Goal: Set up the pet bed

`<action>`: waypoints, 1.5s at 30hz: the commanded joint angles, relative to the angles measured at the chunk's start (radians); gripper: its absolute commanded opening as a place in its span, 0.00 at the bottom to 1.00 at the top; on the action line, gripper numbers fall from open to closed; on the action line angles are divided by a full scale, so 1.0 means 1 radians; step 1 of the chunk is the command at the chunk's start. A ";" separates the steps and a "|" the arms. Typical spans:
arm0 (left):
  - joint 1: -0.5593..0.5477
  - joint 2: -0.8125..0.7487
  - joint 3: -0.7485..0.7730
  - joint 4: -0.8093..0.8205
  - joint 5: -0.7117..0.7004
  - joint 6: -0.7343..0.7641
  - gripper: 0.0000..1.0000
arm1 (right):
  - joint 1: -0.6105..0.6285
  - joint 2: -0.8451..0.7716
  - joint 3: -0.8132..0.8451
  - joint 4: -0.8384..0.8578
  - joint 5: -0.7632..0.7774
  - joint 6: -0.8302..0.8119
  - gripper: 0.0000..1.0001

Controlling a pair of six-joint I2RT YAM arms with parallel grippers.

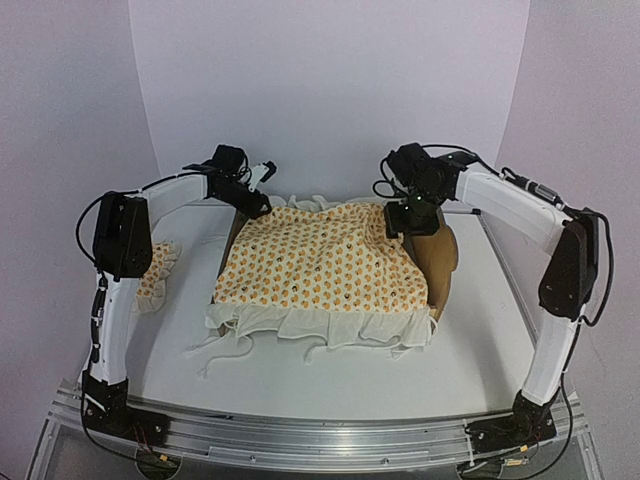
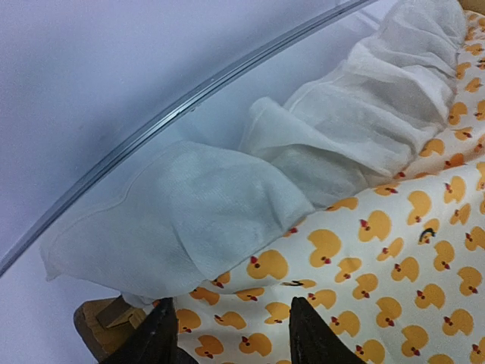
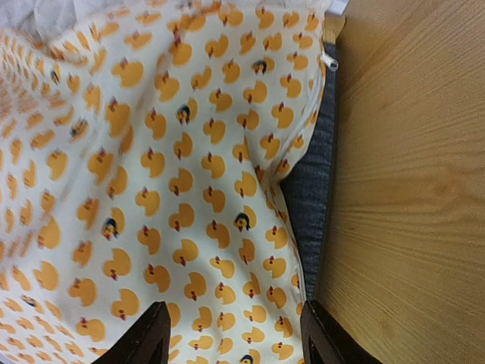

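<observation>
Near edge of the table [image 1: 480, 340]: the ruffle [image 1: 320, 328] of the bedding [image 1: 320, 262] hangs over the near long side of the bed [image 1: 236, 228] and pools on the table, with loose ties trailing to the near left. The bedding is spread over the bed and covers almost all of the top; the print lies fairly flat, with slight rumpling toward the far edge. The bed stands mid-table, between the two arms. Its long axis runs across the table, left to right, and it is slightly skewed. The headboard [image 1: 445, 255] stands at the right end, so the bed points head-right, foot-left. The right wrist view shows a strip of grey base [image 3: 307, 197] uncovered between the bedding edge and the headboard, so the head-end corner is judged not fully seated. The pillow [image 1: 155, 272] lies on the table to the left, apart from the bed and beside the left arm; it is not yet placed. At the far corners, the left gripper [image 2: 231, 303] hovers over the far-left corner with its fingers parted and nothing clamped, the far ruffle bunched just beyond it. The right gripper [image 3: 235, 307] is over the far-right corner, its fingers likewise parted and empty. Assessment: spreading is largely done. What remains is tidying the head-end corner and setting the pillow against the headboard.
</observation>
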State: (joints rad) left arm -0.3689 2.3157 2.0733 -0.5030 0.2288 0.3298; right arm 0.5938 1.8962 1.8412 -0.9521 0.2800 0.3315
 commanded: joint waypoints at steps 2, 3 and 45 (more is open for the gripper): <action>-0.021 -0.051 0.033 -0.085 0.064 -0.048 0.72 | 0.002 0.049 -0.039 -0.112 -0.006 -0.003 0.48; -0.029 -0.050 0.016 -0.078 0.054 -0.044 0.75 | 0.001 0.055 -0.042 -0.115 -0.008 -0.011 0.47; -0.001 -0.173 -0.056 0.052 -0.105 0.103 0.52 | -0.009 0.103 0.108 -0.116 0.059 -0.074 0.37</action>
State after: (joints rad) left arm -0.3687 2.2823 1.9667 -0.4297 0.1352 0.4232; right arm 0.5732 2.0464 1.8430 -1.0496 0.4084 0.3096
